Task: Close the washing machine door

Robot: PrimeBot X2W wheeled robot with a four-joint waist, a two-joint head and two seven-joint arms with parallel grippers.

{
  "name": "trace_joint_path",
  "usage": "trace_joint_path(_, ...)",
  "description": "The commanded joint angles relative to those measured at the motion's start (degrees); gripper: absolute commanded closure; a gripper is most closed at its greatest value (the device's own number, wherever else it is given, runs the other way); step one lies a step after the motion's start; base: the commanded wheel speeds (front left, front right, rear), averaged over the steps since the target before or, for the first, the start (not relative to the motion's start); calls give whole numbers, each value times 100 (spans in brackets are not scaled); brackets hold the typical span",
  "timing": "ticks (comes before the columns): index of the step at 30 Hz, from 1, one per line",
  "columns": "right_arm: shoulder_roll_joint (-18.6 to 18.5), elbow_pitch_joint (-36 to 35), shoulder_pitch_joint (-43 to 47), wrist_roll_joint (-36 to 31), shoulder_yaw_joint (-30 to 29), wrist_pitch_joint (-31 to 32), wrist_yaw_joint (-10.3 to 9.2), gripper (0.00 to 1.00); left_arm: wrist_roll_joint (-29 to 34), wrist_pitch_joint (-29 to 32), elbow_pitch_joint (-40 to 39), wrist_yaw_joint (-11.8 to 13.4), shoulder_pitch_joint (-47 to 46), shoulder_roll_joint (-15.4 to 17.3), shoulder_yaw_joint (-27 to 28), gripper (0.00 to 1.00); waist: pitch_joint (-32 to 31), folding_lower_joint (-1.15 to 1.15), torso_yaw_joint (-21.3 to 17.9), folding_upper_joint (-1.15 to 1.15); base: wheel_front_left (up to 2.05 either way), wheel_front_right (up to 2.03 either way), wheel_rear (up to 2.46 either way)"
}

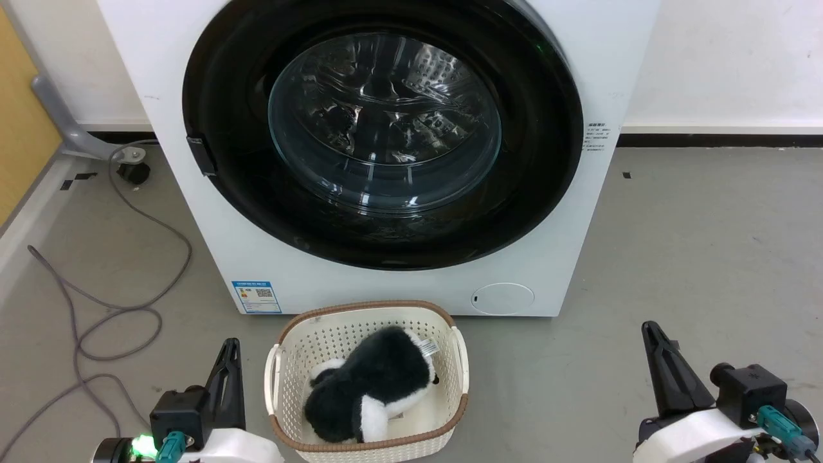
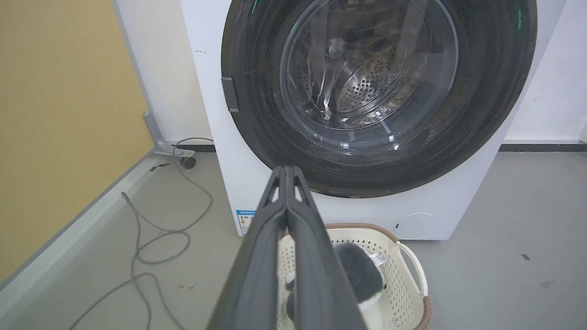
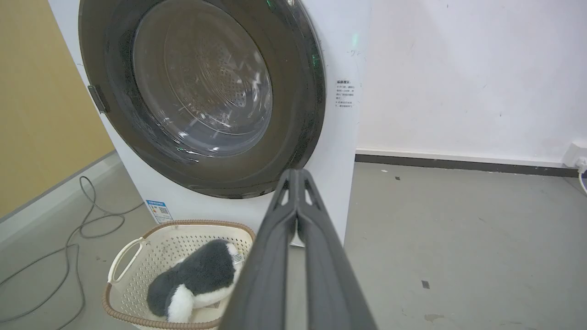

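The door (image 1: 384,122) was sitting flush against the front of the washer (image 1: 360,289), latch side on the left, drum visible through the glass. Right in front of it on the floor (image 1: 675,244) was a cream basket (image 1: 283,360) with a black and white plush toy (image 1: 370,392) inside. The left gripper (image 1: 231,344) and right gripper (image 1: 648,328) hung low either side of the basket, well clear of the door, fingers pressed together on nothing. A grey cable (image 1: 116,308) snaked off to the left.
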Motion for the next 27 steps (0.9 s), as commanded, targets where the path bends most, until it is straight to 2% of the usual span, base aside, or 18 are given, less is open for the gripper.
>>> trace_joint_path(1,12,-56,-8,-51,12,36,-3,100,55,33,-41,-23,-99,0,-3,100,3,0,2,0,0,0,0)
trace_joint_path(27,17,-285,-12,-256,53,342,-4,100,99,338,-147,-93,-200,0,-48,100,61,0,34,0,0,0,0)
